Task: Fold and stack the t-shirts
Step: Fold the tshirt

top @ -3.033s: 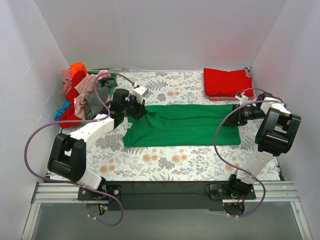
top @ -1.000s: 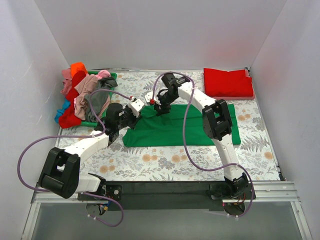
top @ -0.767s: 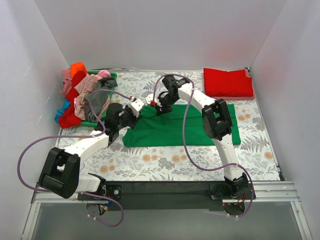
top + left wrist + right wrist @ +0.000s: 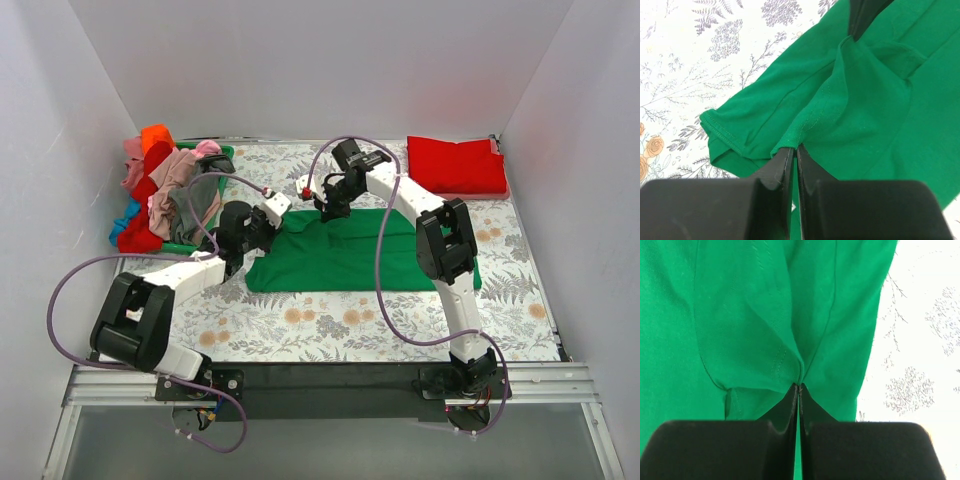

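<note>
Two jaws closed, one green t-shirt (image 4: 370, 256) pinched

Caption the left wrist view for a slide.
Left gripper pinching a stitched edge of the green t-shirt, which lies on the floral-print cloth.

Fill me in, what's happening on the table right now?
Both arms are mid-fold on the green t-shirt, which lies on the floral cloth. The left end effector is shut on a hem at its left end, and the right end effector pinches a bunched fold nearby. A folded red t-shirt sits at the far right corner; a pile of unfolded shirts waits far left.
</note>
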`<state>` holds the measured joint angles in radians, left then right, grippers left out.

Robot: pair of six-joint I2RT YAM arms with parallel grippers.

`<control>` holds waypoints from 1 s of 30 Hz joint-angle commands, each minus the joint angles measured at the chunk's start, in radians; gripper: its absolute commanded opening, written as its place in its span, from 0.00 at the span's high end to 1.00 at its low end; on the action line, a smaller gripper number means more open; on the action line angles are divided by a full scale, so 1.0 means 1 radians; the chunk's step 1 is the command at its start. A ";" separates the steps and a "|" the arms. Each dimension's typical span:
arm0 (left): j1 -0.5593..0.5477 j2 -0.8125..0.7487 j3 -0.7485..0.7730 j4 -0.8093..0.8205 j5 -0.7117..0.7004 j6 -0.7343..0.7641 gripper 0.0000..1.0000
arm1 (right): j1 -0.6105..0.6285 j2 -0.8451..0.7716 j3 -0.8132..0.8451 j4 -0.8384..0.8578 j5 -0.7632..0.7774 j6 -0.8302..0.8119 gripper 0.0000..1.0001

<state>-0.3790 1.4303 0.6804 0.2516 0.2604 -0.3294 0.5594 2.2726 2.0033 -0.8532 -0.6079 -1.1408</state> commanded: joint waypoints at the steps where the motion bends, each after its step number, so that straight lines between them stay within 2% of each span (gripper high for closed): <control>1: 0.009 0.047 0.056 0.021 -0.033 0.003 1.00 | -0.004 -0.055 -0.015 0.029 0.023 0.053 0.99; 10: 0.022 0.131 0.123 0.000 -0.059 -0.029 0.99 | -0.004 -0.053 -0.034 0.039 0.049 0.090 0.99; 12: 0.022 0.145 0.133 -0.005 -0.065 -0.045 0.92 | -0.004 -0.048 -0.035 0.045 0.054 0.111 0.99; 14: 0.025 0.157 0.156 -0.018 -0.090 -0.078 0.79 | -0.004 -0.047 -0.035 0.057 0.065 0.147 0.99; 16: 0.025 0.185 0.180 -0.049 -0.118 -0.108 0.73 | -0.004 -0.044 -0.040 0.075 0.072 0.177 0.99; 19: 0.026 0.217 0.257 -0.116 -0.205 -0.195 0.57 | -0.004 -0.044 -0.055 0.126 0.097 0.251 0.99; 21: 0.034 0.216 0.297 -0.146 -0.285 -0.259 0.53 | -0.004 -0.050 -0.072 0.179 0.123 0.312 0.99; 22: 0.038 0.188 0.300 -0.153 -0.297 -0.272 0.52 | -0.004 -0.050 -0.083 0.193 0.134 0.328 0.99; 24: 0.046 0.148 0.288 -0.149 -0.331 -0.302 0.43 | -0.004 -0.048 -0.095 0.239 0.186 0.393 0.99; 28: 0.052 -0.012 0.259 -0.178 -0.363 -0.336 0.31 | -0.004 -0.068 -0.133 0.299 0.305 0.487 0.99; 30: 0.055 -0.066 0.249 -0.210 -0.403 -0.376 0.23 | -0.007 -0.081 -0.140 0.301 0.348 0.516 0.86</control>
<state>-0.3294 1.5013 0.9356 0.0753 -0.0563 -0.6338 0.5575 2.2646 1.8717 -0.6270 -0.3702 -0.7277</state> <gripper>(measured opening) 0.737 0.117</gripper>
